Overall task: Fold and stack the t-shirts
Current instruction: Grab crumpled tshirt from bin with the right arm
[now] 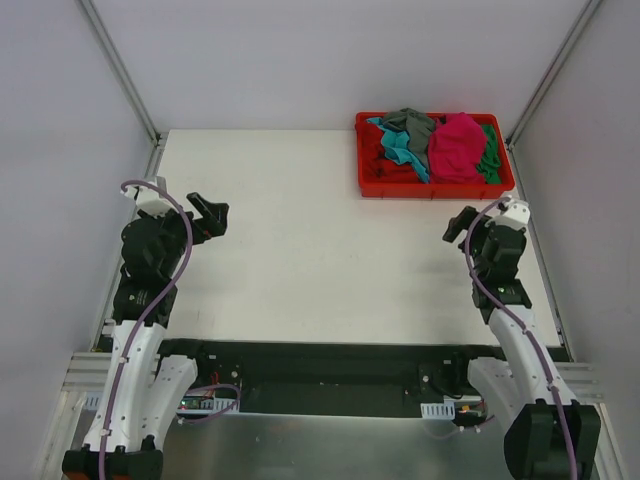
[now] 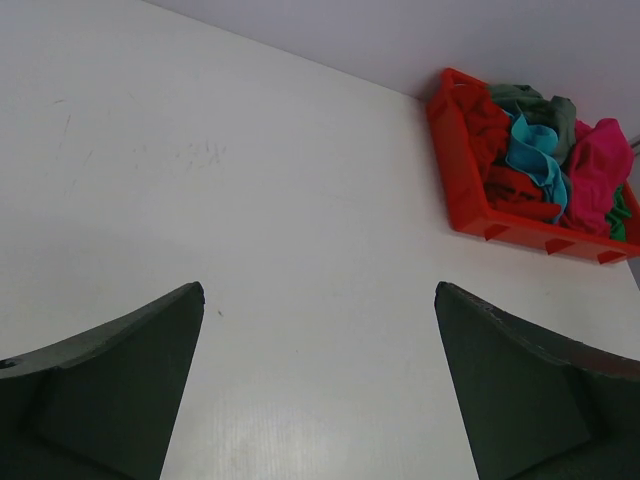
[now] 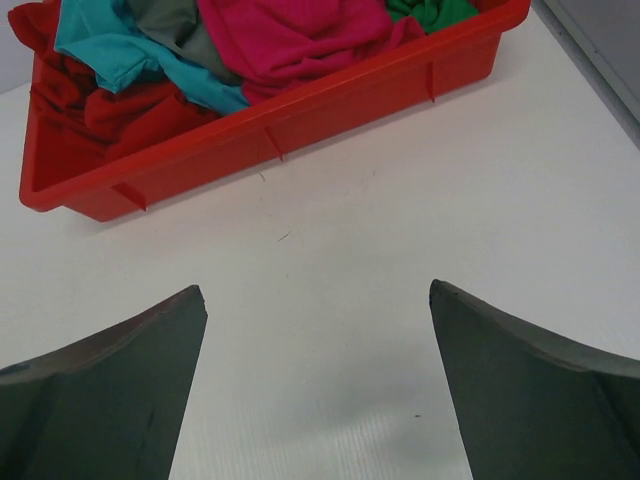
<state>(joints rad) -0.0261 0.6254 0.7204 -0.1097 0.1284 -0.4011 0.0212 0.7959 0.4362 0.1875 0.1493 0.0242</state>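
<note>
The t-shirts (image 1: 435, 145) lie unfolded in one crumpled heap inside a red tray (image 1: 435, 190), which sits at the far right corner of the table (image 1: 320, 250). The pink shirt (image 1: 457, 147) is the biggest and lies bunched on top, toward the tray's right end. A teal shirt (image 1: 398, 143) runs as a twisted strip just left of it. A grey shirt (image 1: 412, 122) sits against the far wall, touching both the teal and the pink. A dark red shirt (image 1: 378, 160) fills the left end under the teal. A green shirt (image 1: 491, 155) shows only at the right end, mostly covered by the pink. No shirt lies on the table.

The left claw (image 1: 213, 213) is over bare table near the left edge, well apart from the tray. Its jaws stand wide apart and hold nothing, and the wrist view shows only white surface between them.

The right claw (image 1: 462, 222) is near the right edge, close to the tray's near wall but not touching it. Its jaws are also spread wide and empty, with bare table between them.
</note>
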